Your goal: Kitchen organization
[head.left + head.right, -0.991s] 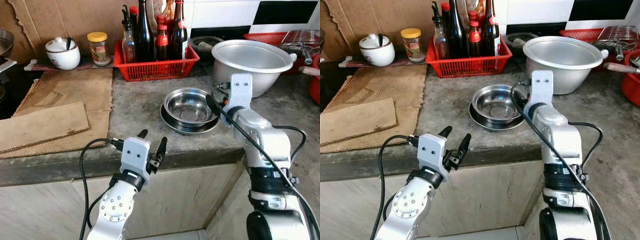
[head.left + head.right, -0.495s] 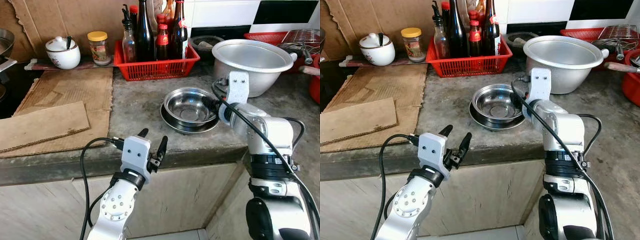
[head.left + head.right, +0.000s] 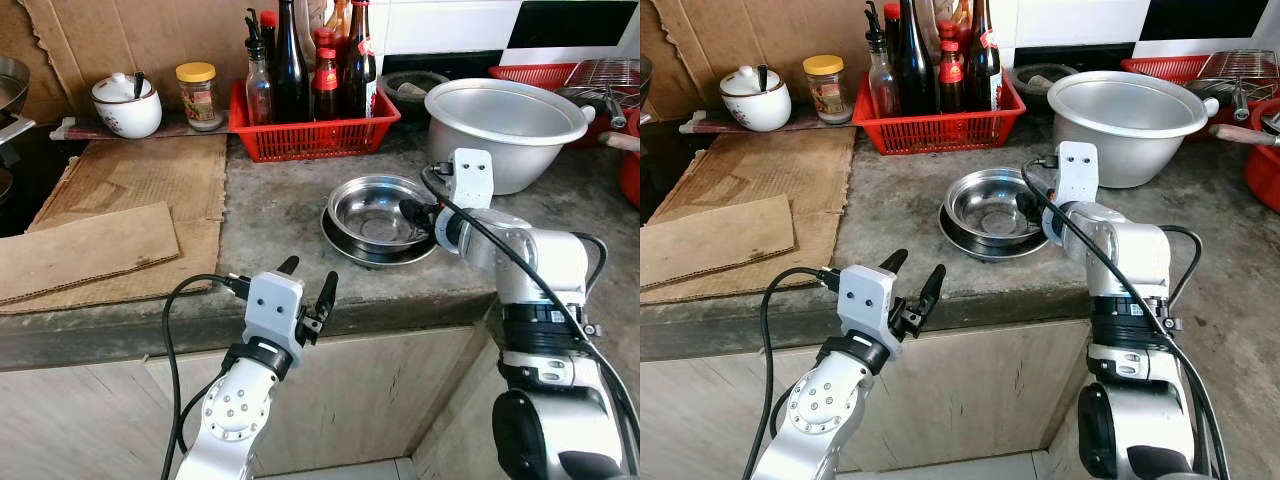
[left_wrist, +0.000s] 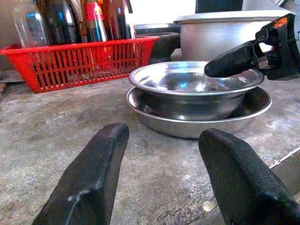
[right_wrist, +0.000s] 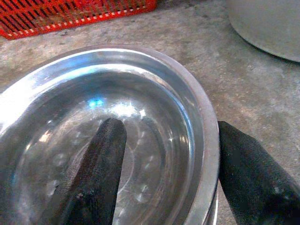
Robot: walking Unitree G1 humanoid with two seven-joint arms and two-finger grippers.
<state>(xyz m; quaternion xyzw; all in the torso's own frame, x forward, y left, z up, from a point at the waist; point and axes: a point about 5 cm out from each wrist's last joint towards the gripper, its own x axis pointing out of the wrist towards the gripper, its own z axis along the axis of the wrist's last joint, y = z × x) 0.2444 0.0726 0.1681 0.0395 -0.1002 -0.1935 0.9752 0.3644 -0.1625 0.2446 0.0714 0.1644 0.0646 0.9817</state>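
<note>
On your far left a white lidded pot (image 3: 125,105) and a yellow-capped jar (image 3: 197,95) stood at the back of the tabletop (image 3: 270,205), behind flattened cardboard sheets (image 3: 110,225) that covered that end. Next came the red basket (image 3: 310,130) packed with dark bottles (image 3: 290,60), set against the wall.

Your left pincer (image 3: 305,285) hovered at the front edge of the tabletop, in front of the bowl and well apart from it, its two black fingers (image 4: 91,176) spread wide and holding nothing.

Further right, the steel bowl (image 3: 375,208) sat nested in a shallow steel plate (image 3: 350,248) on the bare grey surface, between the red basket and the big pot. Your right pincer (image 5: 168,173) was at the bowl's right rim, open, with one finger (image 5: 93,168) inside the bowl and the other (image 5: 248,173) outside, the rim between them. You could not tell from the wrist view whether either finger was touching the metal.

Behind that arm stood the large aluminium pot (image 3: 505,120), with a dark stone mortar (image 3: 410,85) behind it. At the far right there was a red tray (image 3: 540,72) carrying a wire rack (image 3: 605,75).
</note>
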